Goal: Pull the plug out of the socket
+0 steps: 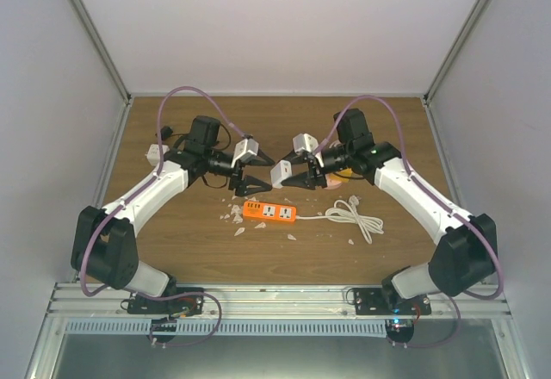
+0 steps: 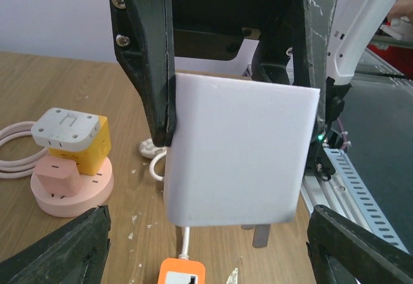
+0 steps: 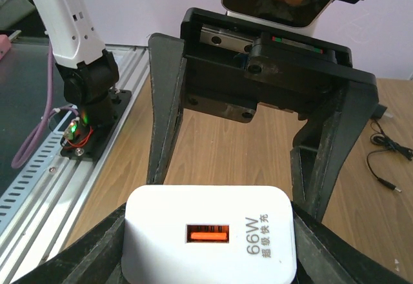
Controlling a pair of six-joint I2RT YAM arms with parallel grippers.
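Observation:
My right gripper (image 3: 210, 248) is shut on a white 66W charger plug (image 3: 210, 239), held in the air over the middle of the table (image 1: 172, 224). The left wrist view shows the plug (image 2: 239, 155) hanging between the right gripper's black fingers (image 2: 151, 51), with a bare metal prong (image 2: 261, 235) below it. The orange socket strip (image 1: 269, 212) lies on the table under it, apart from the plug. My left gripper (image 1: 265, 177) faces the plug (image 1: 281, 173) with its fingers wide open, one on either side, touching nothing.
A pink round socket with a yellow cube adapter (image 2: 71, 187) stands at the back right. A coiled white cable (image 1: 355, 218) runs from the orange strip. Pale scraps (image 1: 234, 215) litter the wood. Enclosure walls stand on three sides.

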